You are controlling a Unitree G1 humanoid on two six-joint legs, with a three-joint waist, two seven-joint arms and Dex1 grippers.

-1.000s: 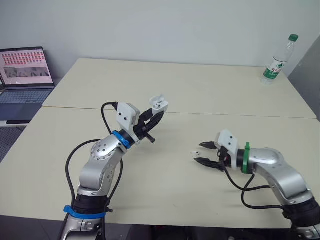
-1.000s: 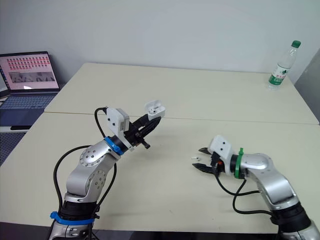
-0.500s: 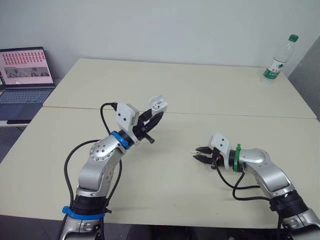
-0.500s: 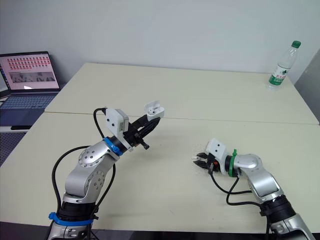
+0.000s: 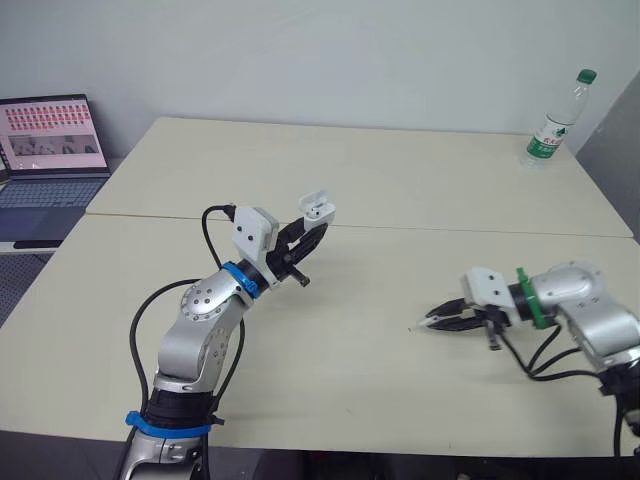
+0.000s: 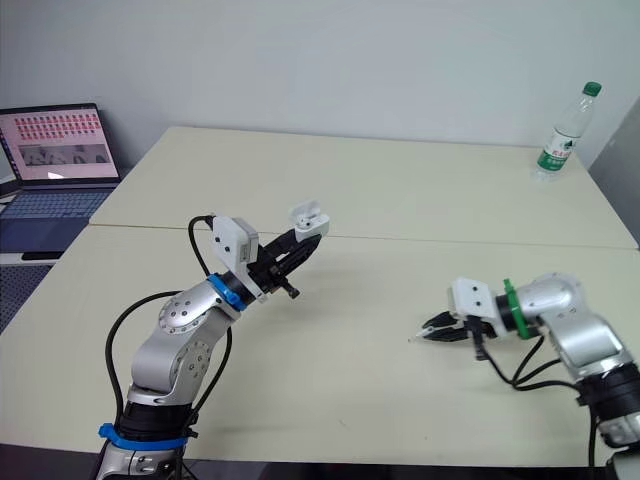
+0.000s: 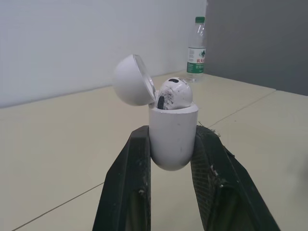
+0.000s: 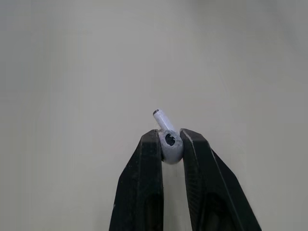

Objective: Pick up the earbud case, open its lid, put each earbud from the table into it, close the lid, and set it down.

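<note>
Left tool (image 5: 316, 226): clamped on the case, one black finger on each side of its lower half. I see it raised above the counter, left of centre.
Case (image 7: 173, 139): white, upright between the left fingers (image 7: 136, 163), well clear of the counter.
Lid (image 7: 134, 80): open, tipped back on its hinge to one side of the case mouth.
Earbud in case (image 7: 174, 93): white, seated in the case. Its rounded head stands above the rim, with a dark patch on the side facing the lid.
Right tool (image 5: 435, 321): pinched on the second earbud at the very fingertips. It sits low over the near right part of the counter and points toward the robot's left.
Second earbud (image 8: 167, 137): white. Its head is gripped between the right fingertips and its stem sticks out past them. I cannot tell whether the stem touches the counter.
Spacing: I read the two tools as well apart, the case higher and farther back than the second earbud.
Counter (image 5: 400, 190): pale beige, two tops butted together, with a seam running across just behind the case.
Bottle (image 5: 555, 120): clear with a green cap and green label, upright at the far right corner.
Laptop (image 5: 45, 150): open with its screen lit, beside the counter's left edge.
</note>
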